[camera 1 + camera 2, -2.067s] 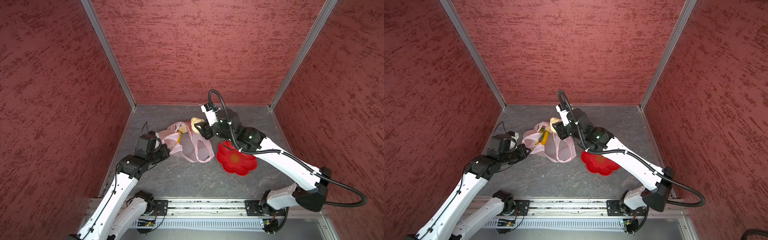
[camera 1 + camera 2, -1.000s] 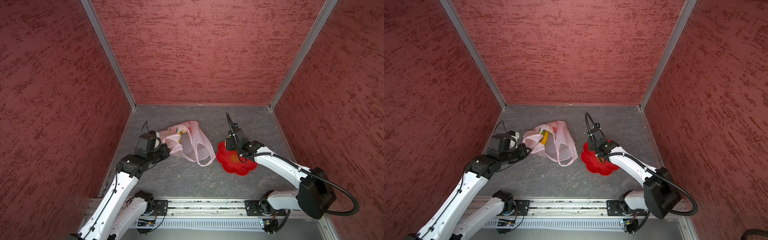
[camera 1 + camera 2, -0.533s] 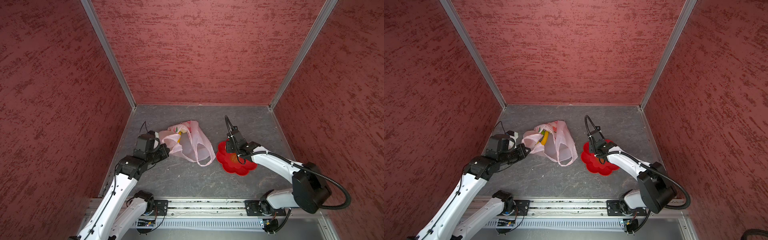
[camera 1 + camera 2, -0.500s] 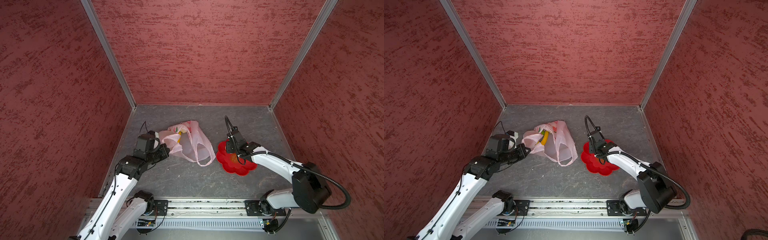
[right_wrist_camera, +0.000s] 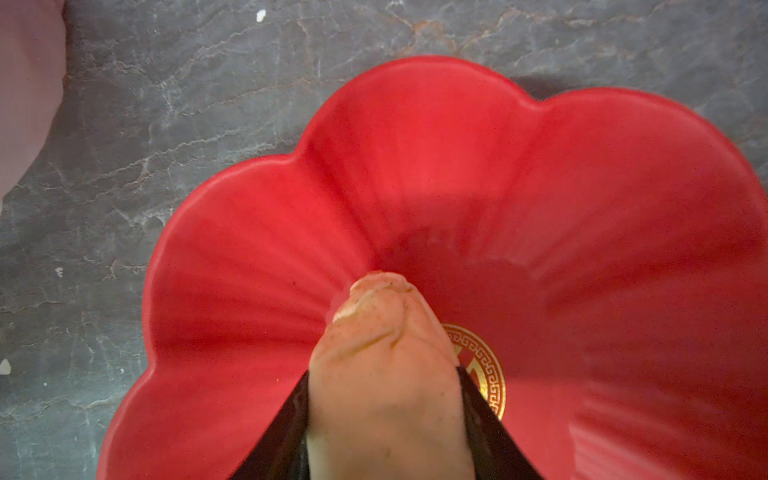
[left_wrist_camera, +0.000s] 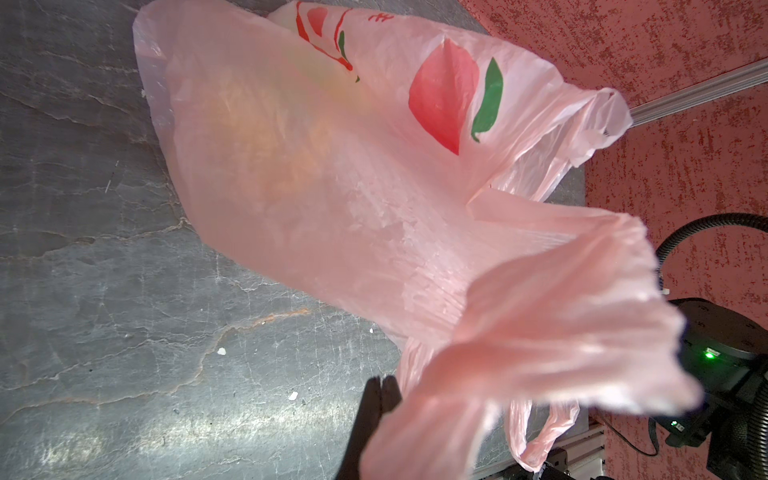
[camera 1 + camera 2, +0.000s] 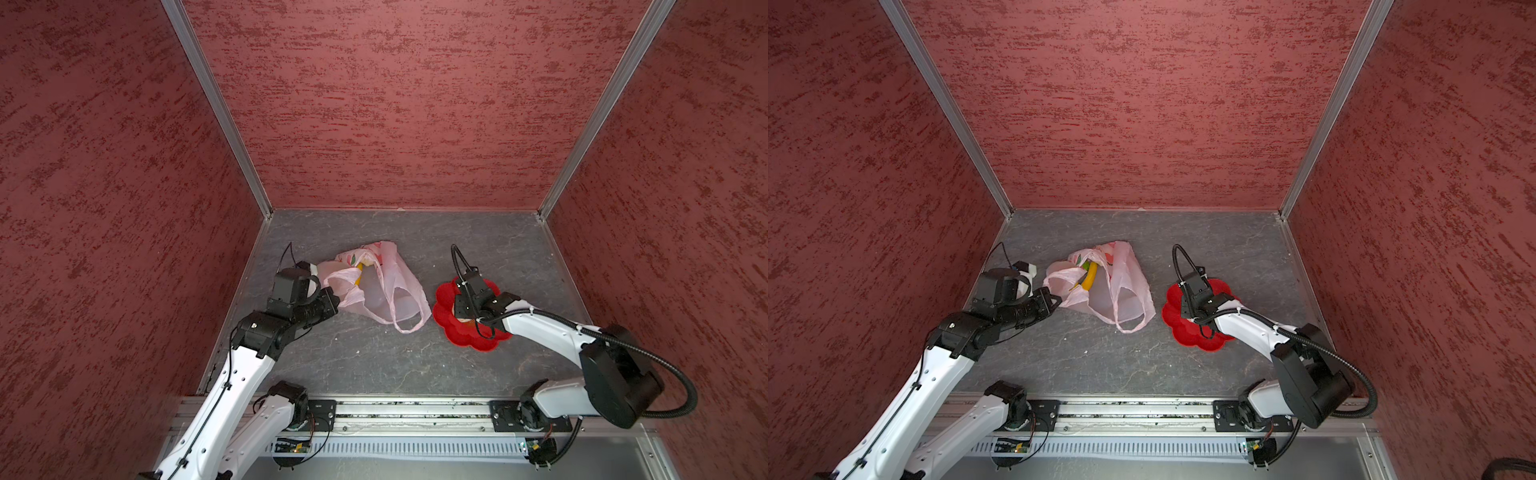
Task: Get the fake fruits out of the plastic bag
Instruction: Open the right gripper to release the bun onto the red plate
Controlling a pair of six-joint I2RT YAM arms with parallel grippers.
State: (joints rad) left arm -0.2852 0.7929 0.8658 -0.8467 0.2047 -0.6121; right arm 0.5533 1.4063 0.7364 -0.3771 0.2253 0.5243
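Left gripper (image 7: 1054, 298): closed tight on a bunched edge of the plastic bag (image 7: 1121, 282), raised well above the left side of the table (image 7: 374, 357). In the left wrist view the black fingertips (image 6: 380, 386) meet with pink film pinched between them.

Plastic bag: pale pink, crinkled, lying left of centre on the table, mouth held open toward the right arm. One loop handle trails toward the front edge. Red and green print shows on its side.

Banana (image 7: 1090, 276): yellow, inside the bag near the mouth, seen in both top views. An orange-yellow blur shows through the film in the left wrist view; I cannot tell which fruit it is.

Right gripper (image 5: 382, 386): clamped on a beige fruit (image 5: 382, 365), a pale, lumpy piece held between the two black fingers. It sits low over the middle of the red dish (image 5: 415, 145), beside the gold emblem. I cannot tell whether the fruit touches the dish.

Red dish: flower-shaped, on the table right of the bag, close to it but apart.
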